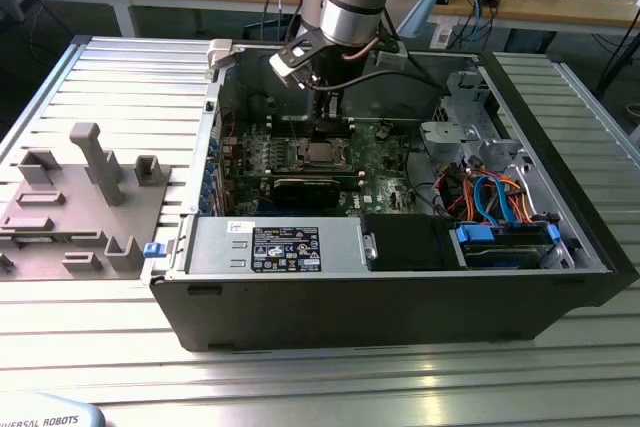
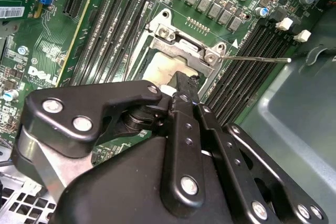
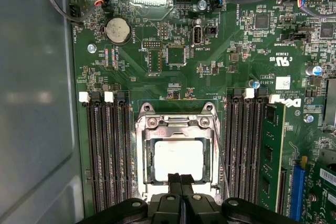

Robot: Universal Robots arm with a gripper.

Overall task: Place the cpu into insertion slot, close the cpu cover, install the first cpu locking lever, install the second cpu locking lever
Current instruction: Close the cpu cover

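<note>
First wrist view: one cpu (image 3: 178,157), one cpu cover (image 3: 176,124)

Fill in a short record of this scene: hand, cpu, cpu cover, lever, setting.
hand: shut, tips over the cpu's edge
cpu: seated in the insertion slot
cpu cover: lying flat around the cpu
lever: thin rod jutting over the memory slots
setting: open computer case on a slatted metal table

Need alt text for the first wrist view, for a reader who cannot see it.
The gripper, jaws shut, hangs at the edge of the cpu, which shows through the window of the silvery cpu cover on a green motherboard, with black memory slots flanking it.
</note>
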